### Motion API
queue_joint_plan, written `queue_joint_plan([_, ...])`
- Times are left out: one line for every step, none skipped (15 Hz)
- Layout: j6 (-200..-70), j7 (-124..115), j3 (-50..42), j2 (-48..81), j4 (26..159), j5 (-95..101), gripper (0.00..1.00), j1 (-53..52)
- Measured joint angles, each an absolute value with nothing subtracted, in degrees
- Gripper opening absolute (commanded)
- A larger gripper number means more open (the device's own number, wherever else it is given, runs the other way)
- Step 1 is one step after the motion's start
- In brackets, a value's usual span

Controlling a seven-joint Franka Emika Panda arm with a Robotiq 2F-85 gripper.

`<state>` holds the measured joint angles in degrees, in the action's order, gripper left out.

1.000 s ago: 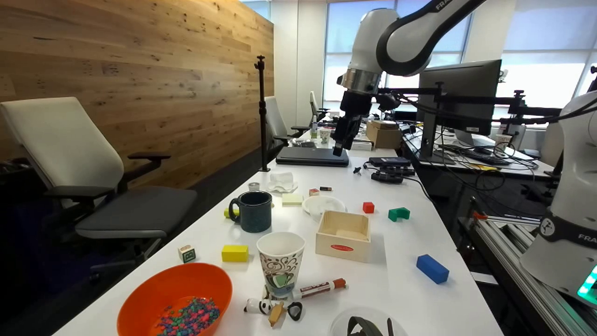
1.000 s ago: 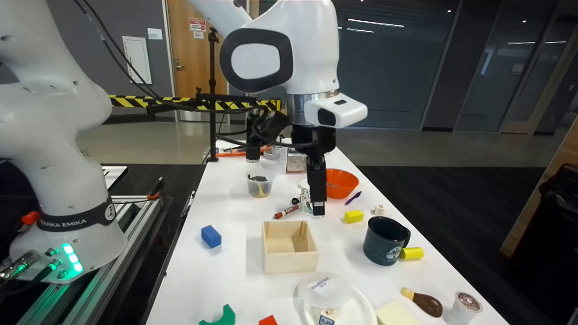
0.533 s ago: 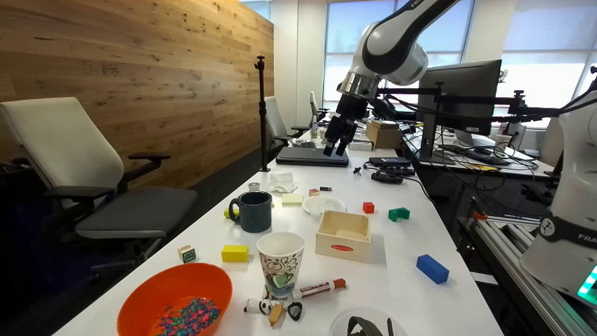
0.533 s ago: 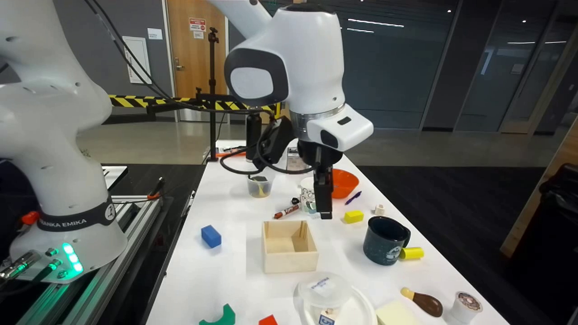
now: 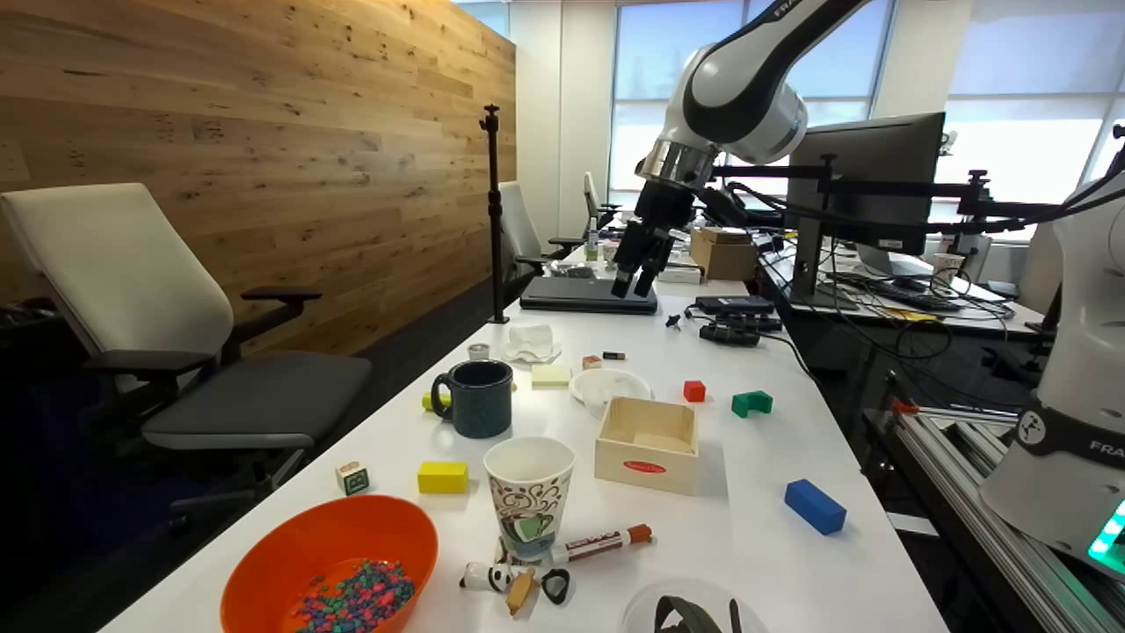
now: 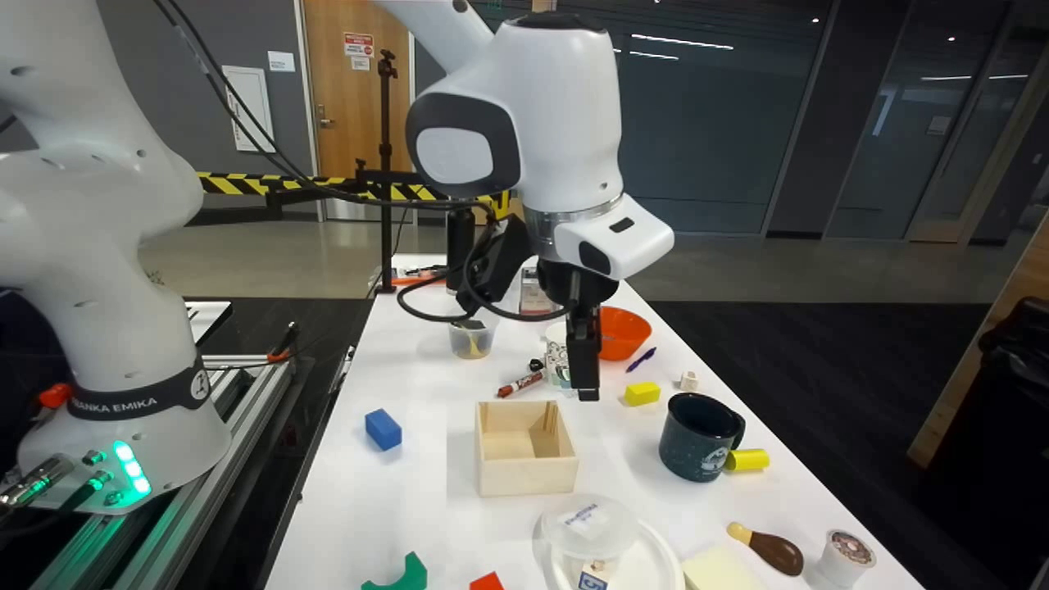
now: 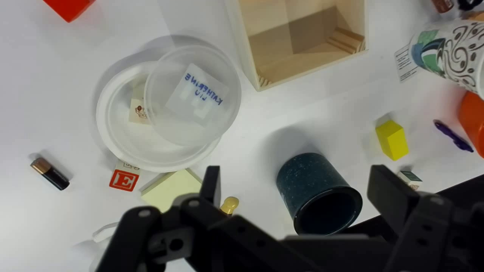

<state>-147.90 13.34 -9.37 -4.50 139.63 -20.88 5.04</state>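
In the wrist view the fingers [image 7: 392, 196] stand wide apart and hold nothing; they are in the air above the desk [image 7: 332, 117]. Between them, lower, the mug [image 7: 308, 177] is seen, dark blue-green, speckled, standing upright on the desk. From the mug, a wooden box [image 7: 306, 37] lies toward twelve o'clock, a yellow block [image 7: 392, 140] toward two, and a clear plastic tub [image 7: 193, 96] toward ten.

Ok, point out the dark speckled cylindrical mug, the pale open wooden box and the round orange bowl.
Speckled mug [image 7: 308, 179]: in the wrist view, outer side wall.
Wooden box [image 6: 527, 477]: in an exterior view, outer wall facing the camera.
Orange bowl [image 5: 321, 536]: in an exterior view, inner wall.
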Motion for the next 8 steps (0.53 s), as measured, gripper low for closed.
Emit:
queue_joint_plan([-147.97, 13.57, -9.53, -4.27, 139.78, -20.68, 1.0, 5.16])
queue_joint_plan([-147.99, 14.28, -9.88, -4.01, 139.81, -20.62, 1.0, 5.33])
queue_joint_plan([-147.99, 15.75, -10.35, -3.83, 139.81, -20.62, 1.0, 5.62])
queue_joint_plan([-147.94, 17.85, -10.87, -3.77, 139.81, -20.73, 1.0, 5.98])
queue_joint_plan([-147.71, 20.54, -11.49, -3.77, 139.81, -21.15, 1.0, 6.24])
queue_joint_plan([-147.36, 23.52, -12.05, -3.77, 139.81, -21.75, 1.0, 6.52])
queue_joint_plan([-146.66, 26.66, -12.59, -3.77, 139.8, -22.64, 1.0, 6.71])
queue_joint_plan([-145.67, 29.76, -13.14, -3.77, 139.81, -23.44, 1.0, 6.79])
